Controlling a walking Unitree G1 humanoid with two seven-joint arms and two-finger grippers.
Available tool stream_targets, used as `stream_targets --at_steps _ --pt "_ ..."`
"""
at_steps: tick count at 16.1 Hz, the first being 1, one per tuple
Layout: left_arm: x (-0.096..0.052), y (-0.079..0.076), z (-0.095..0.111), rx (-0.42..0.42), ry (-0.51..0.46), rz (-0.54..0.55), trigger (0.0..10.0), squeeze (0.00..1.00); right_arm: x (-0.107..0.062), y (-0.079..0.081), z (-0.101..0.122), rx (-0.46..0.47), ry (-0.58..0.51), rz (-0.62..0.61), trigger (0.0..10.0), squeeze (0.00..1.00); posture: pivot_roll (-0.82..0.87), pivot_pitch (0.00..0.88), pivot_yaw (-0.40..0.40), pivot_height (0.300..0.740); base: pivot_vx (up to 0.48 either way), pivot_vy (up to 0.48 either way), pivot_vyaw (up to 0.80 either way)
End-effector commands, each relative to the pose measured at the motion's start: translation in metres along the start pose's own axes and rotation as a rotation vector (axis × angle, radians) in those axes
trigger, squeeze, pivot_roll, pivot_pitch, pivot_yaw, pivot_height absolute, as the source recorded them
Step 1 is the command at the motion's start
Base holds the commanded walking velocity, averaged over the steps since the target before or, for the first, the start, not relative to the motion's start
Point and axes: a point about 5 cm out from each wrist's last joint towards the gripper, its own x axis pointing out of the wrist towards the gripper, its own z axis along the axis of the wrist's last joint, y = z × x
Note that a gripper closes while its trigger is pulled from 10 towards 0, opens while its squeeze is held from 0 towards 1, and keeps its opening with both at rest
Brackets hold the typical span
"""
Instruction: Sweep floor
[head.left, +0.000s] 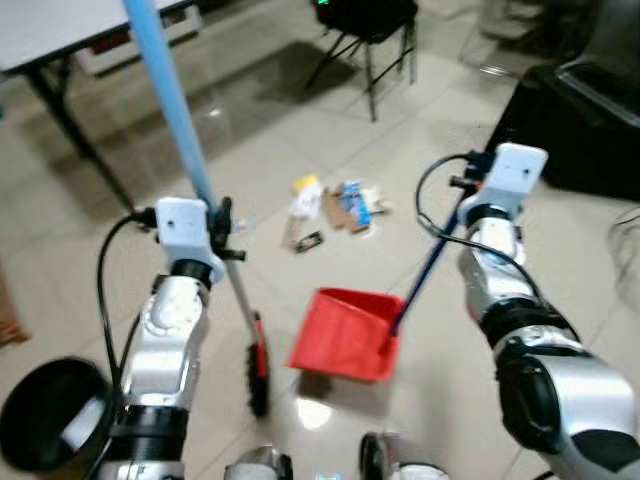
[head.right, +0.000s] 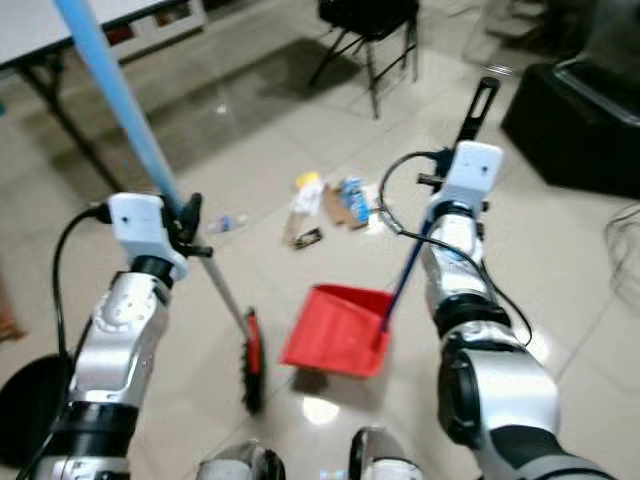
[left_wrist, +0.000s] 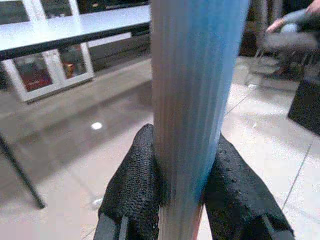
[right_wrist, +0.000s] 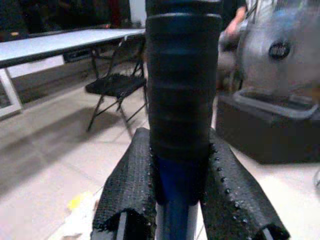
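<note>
The left pincer is clamped around the blue broom handle, its two black fingers pressing either side of the pole. The broom head rests on the tiled floor at about 7 o'clock from the red dustpan, just beside it. The right pincer grips the dustpan's dark handle, with the pan held tilted just off the floor. A small pile of litter lies at 12 o'clock from the dustpan, apart from it. A black bin stands near the robot's left arm. A folding chair stands beyond the litter.
</note>
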Motion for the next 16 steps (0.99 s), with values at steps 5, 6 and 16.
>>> stream_targets --at_steps 5,6,16 --pt "0.0047 0.0036 0.0113 -0.01 -0.065 0.001 10.0 0.0 0.0037 0.0142 0.0123 0.022 -0.049 0.033 10.0 0.0 0.04 0.093 0.043 0.74 0.349 0.0 0.0" --pt "0.0046 0.0026 0.0109 -0.011 -0.066 -0.003 10.0 0.0 0.0036 0.0135 0.012 0.018 -0.048 0.03 10.0 0.0 0.04 0.087 0.045 0.74 0.0 0.0 0.0" --pt "0.0105 -0.0016 0.0093 -0.015 -0.061 -0.032 10.0 0.0 0.003 0.0147 0.0106 0.03 -0.04 0.031 10.0 0.0 0.02 0.042 0.052 0.74 0.0 0.0 0.0"
